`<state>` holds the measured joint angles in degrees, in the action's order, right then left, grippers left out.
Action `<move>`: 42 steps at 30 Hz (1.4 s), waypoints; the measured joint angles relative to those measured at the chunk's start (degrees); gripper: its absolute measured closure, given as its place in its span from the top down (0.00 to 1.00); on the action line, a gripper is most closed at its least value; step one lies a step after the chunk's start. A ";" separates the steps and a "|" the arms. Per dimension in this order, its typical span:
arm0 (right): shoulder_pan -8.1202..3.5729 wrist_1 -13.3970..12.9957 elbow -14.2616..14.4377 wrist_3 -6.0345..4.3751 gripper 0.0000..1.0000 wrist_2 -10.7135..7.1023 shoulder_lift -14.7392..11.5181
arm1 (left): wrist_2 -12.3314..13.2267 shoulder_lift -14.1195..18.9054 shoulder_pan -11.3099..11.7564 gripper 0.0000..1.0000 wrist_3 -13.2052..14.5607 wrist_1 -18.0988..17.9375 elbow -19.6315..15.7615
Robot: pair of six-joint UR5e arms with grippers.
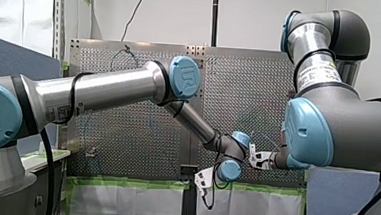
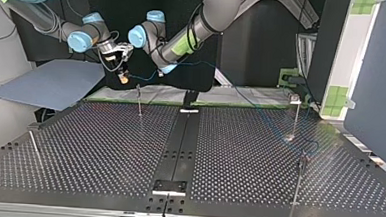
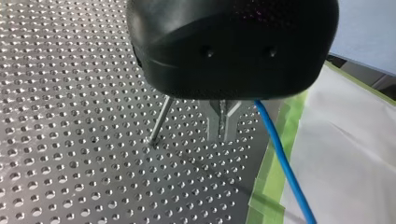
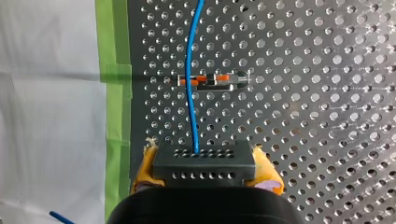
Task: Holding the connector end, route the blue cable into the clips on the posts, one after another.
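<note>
Right wrist view: my right gripper [image 4: 205,161] is clamped on the connector [image 4: 204,169], a dark perforated block, with the yellow pads [image 4: 145,168] on both its sides. The blue cable [image 4: 189,93] leaves the connector's front face. Its long axis runs straight ahead, away from the gripper, with a slight bend. It crosses over the orange-and-metal clip [image 4: 212,80], close to the clip's orange end; cannot tell if it sits in the clip. Perforated table [image 4: 303,116] lies underneath, with green tape [image 4: 112,93] and a white sheet [image 4: 46,116] along one side.

Left wrist view: my left gripper [image 3: 223,122] has its metal fingers pressed together, and nothing is seen between them. The cable [image 3: 280,158] comes out from under the black body just beside the fingers and slants away over the tape. A thin post [image 3: 160,122] stands on the other side of the fingers.

Top view: my right gripper [image 2: 122,76] hangs above and slightly left of a post [image 2: 139,100] at the table's far edge. The cable [image 2: 203,64] runs from there toward the view's right, past my left arm.
</note>
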<state>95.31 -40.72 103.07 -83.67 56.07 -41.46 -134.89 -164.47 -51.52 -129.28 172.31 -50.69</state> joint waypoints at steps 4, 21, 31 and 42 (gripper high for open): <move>-0.41 -0.70 0.29 -0.76 0.00 0.76 0.01 | 0.16 0.00 0.19 0.00 2.48 -0.02 0.00; -0.87 -7.61 1.29 -4.79 0.00 1.49 2.18 | 0.15 0.00 0.87 0.00 12.58 -5.79 0.00; -1.96 -11.18 1.31 -5.02 0.00 3.55 5.14 | 0.07 0.01 1.51 0.00 19.05 -11.64 0.00; -3.17 -14.41 1.27 -7.93 0.00 3.45 5.52 | 0.31 0.01 1.07 0.00 25.10 -12.72 0.02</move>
<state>92.14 -55.13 104.34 -91.60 59.52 -35.95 -134.58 -164.46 -50.45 -104.18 159.59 -50.67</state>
